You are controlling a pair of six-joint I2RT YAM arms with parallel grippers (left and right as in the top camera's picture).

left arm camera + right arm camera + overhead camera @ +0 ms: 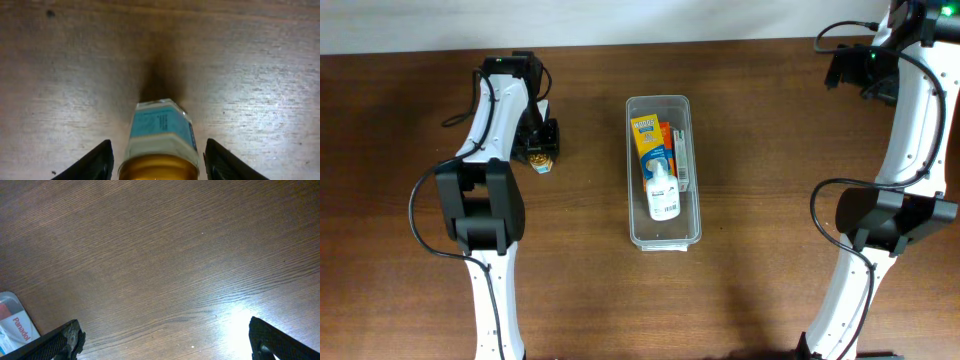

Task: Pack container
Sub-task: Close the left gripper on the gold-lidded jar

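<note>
"Clear plastic container (665, 232), where do you have it?"

"From overhead I see it in the middle of the brown wood table (770, 150). Its long side runs away from me, and it sits between the two arms, well apart from both."

"What's in it?"

"A yellow box (647, 140) with blue lettering lies flat at the far end, and an orange box (666, 133) shows just beside it on the right. A white bottle (663, 195) lies on its side over the near end of the yellow box, neck toward the far end. A greyish piece (684, 160) runs along the right wall, and I can't tell what it is."

"Anything readable?"

"The blue lettering is too small for me. On my right wrist view, a white packet (15, 325) in the lower left corner carries red letters that look like 'Panadol'."

"And the claws?"

"The left gripper (158, 150) is down at the table, left of the container. Its fingers (92, 162) are spread either side of a small bottle (162, 125) with a gold cap and a pale blue label. A slim gap shows on each side, so it isn't clamped, and the label print is blurred. The right gripper (164, 330) is spread wide over bare wood with nothing between its fingers"
</note>
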